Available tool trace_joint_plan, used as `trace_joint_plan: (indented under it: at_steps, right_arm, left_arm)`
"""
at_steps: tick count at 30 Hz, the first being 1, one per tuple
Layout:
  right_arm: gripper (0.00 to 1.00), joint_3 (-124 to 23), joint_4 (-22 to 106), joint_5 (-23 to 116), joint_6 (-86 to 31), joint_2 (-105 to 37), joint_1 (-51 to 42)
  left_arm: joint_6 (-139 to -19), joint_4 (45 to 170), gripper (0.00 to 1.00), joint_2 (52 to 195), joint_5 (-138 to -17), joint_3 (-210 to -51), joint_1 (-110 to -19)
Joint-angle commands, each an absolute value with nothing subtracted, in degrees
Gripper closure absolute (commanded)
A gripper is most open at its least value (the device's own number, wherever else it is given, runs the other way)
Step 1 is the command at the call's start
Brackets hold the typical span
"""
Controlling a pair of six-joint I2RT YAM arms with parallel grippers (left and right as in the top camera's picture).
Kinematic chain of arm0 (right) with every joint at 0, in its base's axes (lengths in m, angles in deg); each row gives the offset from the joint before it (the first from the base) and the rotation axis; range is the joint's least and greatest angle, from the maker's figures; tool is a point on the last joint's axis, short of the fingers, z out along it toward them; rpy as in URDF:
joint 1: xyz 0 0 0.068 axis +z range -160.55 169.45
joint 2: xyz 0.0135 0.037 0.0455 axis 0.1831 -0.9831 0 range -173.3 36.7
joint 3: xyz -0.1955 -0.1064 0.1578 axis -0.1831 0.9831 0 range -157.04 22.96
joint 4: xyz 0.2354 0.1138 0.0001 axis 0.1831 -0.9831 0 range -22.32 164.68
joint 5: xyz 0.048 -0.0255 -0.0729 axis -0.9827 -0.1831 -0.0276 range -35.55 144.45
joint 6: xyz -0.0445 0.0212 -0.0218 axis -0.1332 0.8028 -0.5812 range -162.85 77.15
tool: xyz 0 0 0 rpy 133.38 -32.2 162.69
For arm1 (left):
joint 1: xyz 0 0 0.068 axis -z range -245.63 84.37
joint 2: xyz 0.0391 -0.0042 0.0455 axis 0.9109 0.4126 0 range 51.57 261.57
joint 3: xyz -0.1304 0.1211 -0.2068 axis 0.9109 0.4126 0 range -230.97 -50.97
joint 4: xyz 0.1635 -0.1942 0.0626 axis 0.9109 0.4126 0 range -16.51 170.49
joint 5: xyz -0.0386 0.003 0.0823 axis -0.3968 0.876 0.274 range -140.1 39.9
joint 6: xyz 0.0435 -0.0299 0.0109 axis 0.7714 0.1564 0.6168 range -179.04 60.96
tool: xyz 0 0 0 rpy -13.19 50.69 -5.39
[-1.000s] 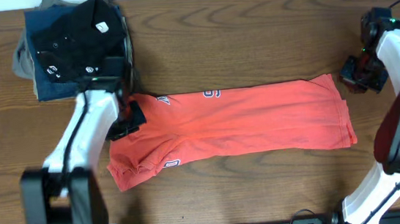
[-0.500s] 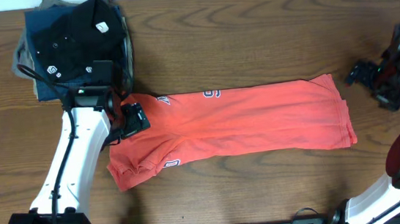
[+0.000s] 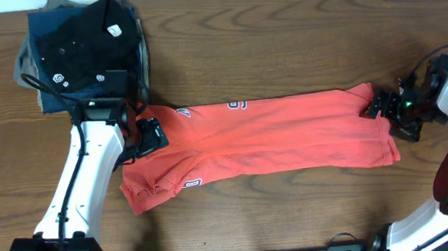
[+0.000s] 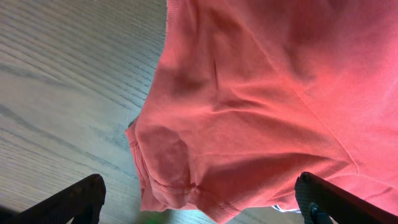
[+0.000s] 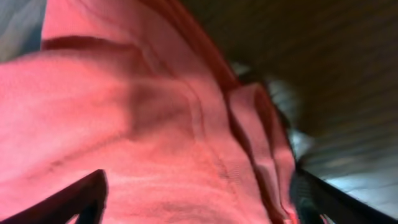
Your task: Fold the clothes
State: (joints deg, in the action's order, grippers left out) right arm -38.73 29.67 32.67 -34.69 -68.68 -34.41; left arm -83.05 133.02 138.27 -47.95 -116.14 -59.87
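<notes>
Reaching up from the near-left corner of the table (image 3: 281, 37), the left arm runs its white forearm on a slant toward the far side. It bends at the wrist so that the left gripper (image 3: 148, 138) points down above the left end of the T-shirt (image 3: 275, 137). Its fingers (image 4: 78, 199) stand wide apart in the wrist view, with rumpled red-orange cloth lying loose beneath them and nothing pinched.

The right arm rises from the near-right corner and curls back inward. The right gripper (image 3: 381, 108) faces left at the middle of the shirt's right end. Its wrist view is blurred, yet the two fingers show well apart over a folded hem, so it looks open too. Whether it touches the cloth I cannot tell.

The shirt itself lies flat across the middle of the table as a long folded band, bunched at its left end, with bits of print showing along the far edge. A black shirt (image 3: 84, 40) sits on a folded pile (image 3: 42, 92) in the far-left corner.
</notes>
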Motion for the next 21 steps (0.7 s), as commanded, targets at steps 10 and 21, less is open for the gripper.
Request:
trace_joint_plan:
  at_steps: [10, 21]
  right_arm:
    - [0.99, -36.6, 28.0, 30.4, -28.0, -69.8, -32.2]
    - [0.99, -54.6, 8.6, 45.0, -27.0, -69.2, -35.7]
  left_arm:
    - [-83.8, 133.0, 0.02, 138.5, -47.1, -115.5, -60.2]
    - [-83.8, 133.0, 0.02, 138.5, -47.1, -115.5, -60.2]
